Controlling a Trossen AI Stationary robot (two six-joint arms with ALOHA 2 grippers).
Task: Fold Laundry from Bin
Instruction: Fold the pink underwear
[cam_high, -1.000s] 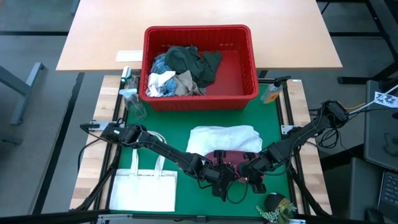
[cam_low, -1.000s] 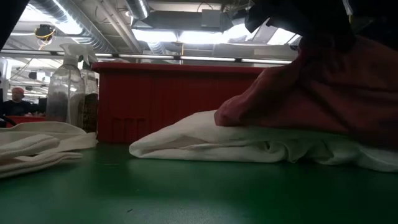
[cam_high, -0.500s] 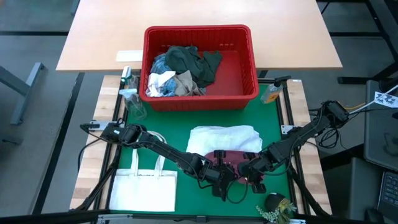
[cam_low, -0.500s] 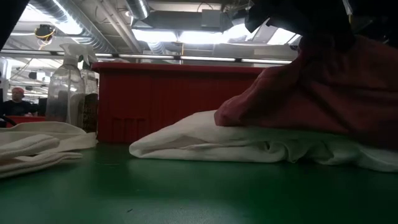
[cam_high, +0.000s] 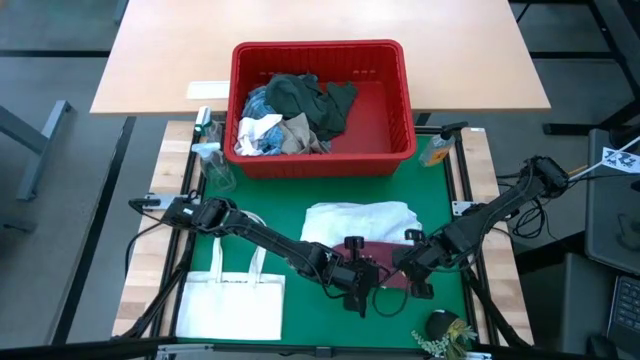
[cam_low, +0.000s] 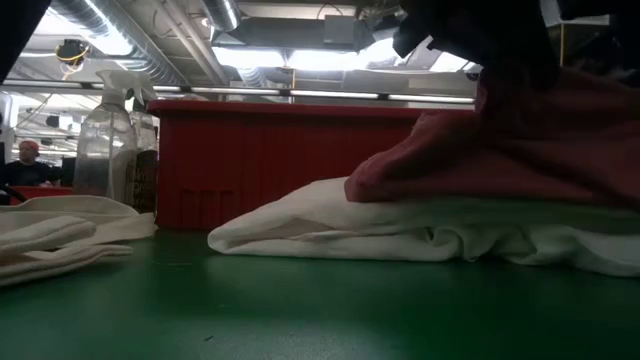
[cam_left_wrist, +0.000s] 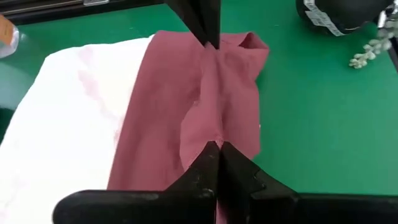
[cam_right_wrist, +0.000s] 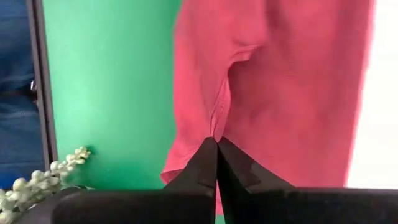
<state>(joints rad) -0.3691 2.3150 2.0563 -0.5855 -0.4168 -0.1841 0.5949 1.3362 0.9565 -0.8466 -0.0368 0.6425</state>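
We are looking at a maroon cloth garment (cam_high: 385, 262) lying partly on a folded white cloth garment (cam_high: 355, 222) near the front of the green table mat (cam_high: 270, 212). Both grippers are pinching this maroon piece between clenched jaws. The left gripper (cam_left_wrist: 216, 149) is clamping a raised ridge of the fabric at one edge, and the right gripper (cam_right_wrist: 216, 144) is clamping the same ridge at the opposite edge, so the two sets of jaws are facing each other across the cloth. In the level view, the maroon fabric is draping over the white one. Behind the jaws, well apart from them, the rectangular red plastic basket with slotted sides (cam_high: 400, 100) is holding a heap of dark green, white and bluish garments (cam_high: 290, 115). Beside the left gripper's arm, a flat white tote bag with handles (cam_high: 232, 300) is lying on the mat. A clear plastic spray bottle (cam_high: 212, 162) is standing just beside the basket's corner.
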